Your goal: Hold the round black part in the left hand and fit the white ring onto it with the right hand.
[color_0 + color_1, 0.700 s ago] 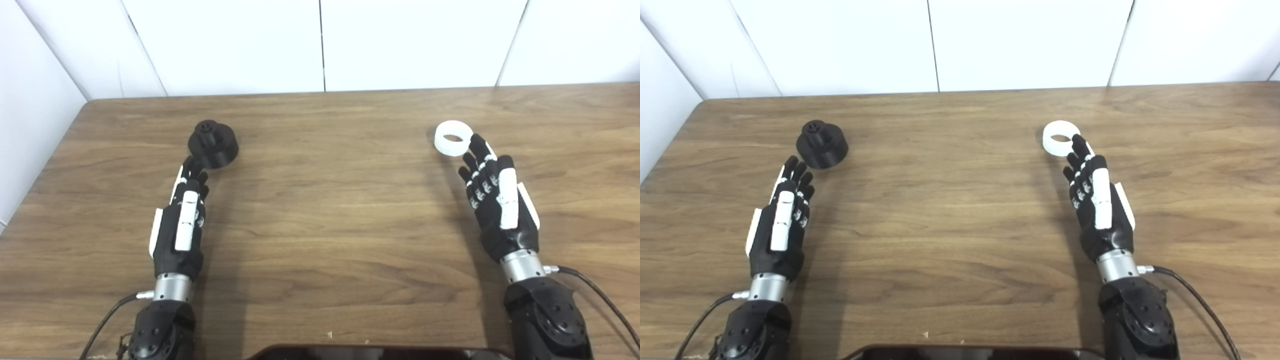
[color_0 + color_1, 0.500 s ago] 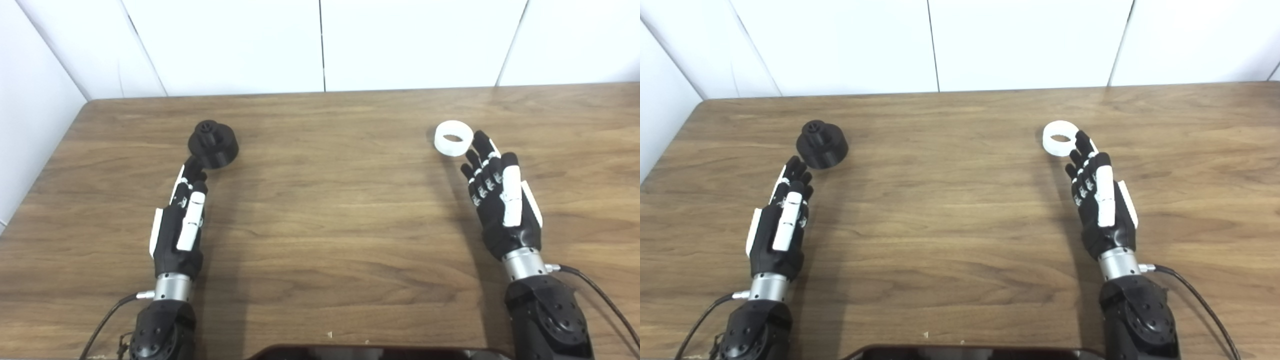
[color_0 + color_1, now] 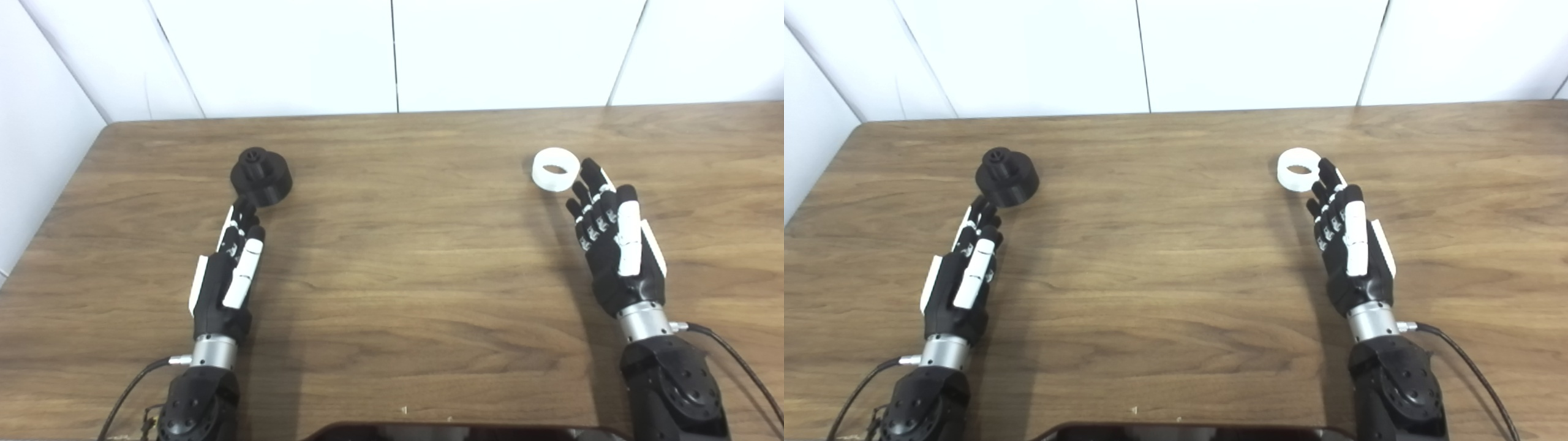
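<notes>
Left eye view shows nothing grasped yet: the round black part (image 3: 261,177) sits toward the counter's (image 3: 404,257) far left corner, the white ring (image 3: 555,170) toward its far right. The left hand (image 3: 228,278) and right hand (image 3: 618,248) lie released, fingers extended, each just short of its piece; grasping and fitting remain.

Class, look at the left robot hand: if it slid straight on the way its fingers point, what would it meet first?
Most likely the round black part, just beyond the left robot hand. Its fingertips look almost against the near side; height is hard to judge.
</notes>
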Robot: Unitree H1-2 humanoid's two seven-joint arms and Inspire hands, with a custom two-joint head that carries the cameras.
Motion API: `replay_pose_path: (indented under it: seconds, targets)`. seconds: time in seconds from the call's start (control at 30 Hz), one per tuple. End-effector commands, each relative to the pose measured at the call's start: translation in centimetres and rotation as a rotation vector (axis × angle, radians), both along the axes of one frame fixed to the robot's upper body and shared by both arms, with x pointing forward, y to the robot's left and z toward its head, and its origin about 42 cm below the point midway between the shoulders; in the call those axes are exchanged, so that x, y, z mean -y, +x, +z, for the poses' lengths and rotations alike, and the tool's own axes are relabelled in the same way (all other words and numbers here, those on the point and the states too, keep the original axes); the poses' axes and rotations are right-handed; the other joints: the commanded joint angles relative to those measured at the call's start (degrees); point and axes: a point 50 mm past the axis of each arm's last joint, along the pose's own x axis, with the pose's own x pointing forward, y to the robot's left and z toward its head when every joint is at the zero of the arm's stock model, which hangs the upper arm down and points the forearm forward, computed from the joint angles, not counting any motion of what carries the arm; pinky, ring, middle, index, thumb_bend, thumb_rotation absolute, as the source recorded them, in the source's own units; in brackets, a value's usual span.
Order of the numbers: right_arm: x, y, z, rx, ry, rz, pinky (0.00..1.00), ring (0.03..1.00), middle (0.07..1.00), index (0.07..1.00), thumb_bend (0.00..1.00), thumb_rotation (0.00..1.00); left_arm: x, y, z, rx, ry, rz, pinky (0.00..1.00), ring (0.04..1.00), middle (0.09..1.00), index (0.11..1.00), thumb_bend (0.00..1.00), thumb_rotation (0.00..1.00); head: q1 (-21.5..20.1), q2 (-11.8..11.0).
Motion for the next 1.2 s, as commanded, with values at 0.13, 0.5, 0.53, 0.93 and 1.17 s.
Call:
replay_pose_path:
  seconds: [0.13, 0.5, 0.53, 0.93, 1.17]
  targets:
    - [-0.3, 1.1, 1.8, 0.082, 0.009, 0.011, 1.00, 1.000, 1.000, 0.953, 0.50, 1.00, -1.5, 1.4, 4.4, 0.071, 0.246, -0.007, 1.00, 1.000, 1.000, 1.000, 0.71, 0.52, 0.67, -0.10]
    - [-0.5, 1.2, 1.3, 0.073, 0.036, 0.010, 0.93, 0.996, 1.000, 0.944, 0.50, 0.97, -4.5, 4.3, 8.8, 0.049, 0.582, 0.009, 0.91, 0.984, 1.000, 1.000, 0.85, 0.36, 1.44, -0.38]
    - [-0.5, 1.2, 1.2, 0.071, 0.035, 0.007, 0.91, 0.997, 1.000, 0.943, 0.50, 0.98, -5.0, 4.8, 9.6, 0.044, 0.653, 0.019, 0.89, 0.980, 1.000, 1.000, 0.87, 0.36, 1.44, -0.38]
    - [-0.4, 1.2, 0.6, 0.063, 0.012, 0.006, 0.94, 1.000, 1.000, 0.954, 0.52, 1.00, -7.0, 9.6, 13.9, -0.008, 1.013, 0.067, 0.86, 0.978, 1.000, 0.993, 0.98, 0.31, 2.48, -1.15]
    - [-0.2, 1.1, 0.3, 0.062, 0.011, 0.005, 0.95, 1.000, 1.000, 0.952, 0.52, 1.00, -8.2, 12.3, 14.4, -0.050, 1.067, 0.073, 0.87, 0.995, 1.000, 0.981, 0.97, 0.28, 2.56, -1.63]
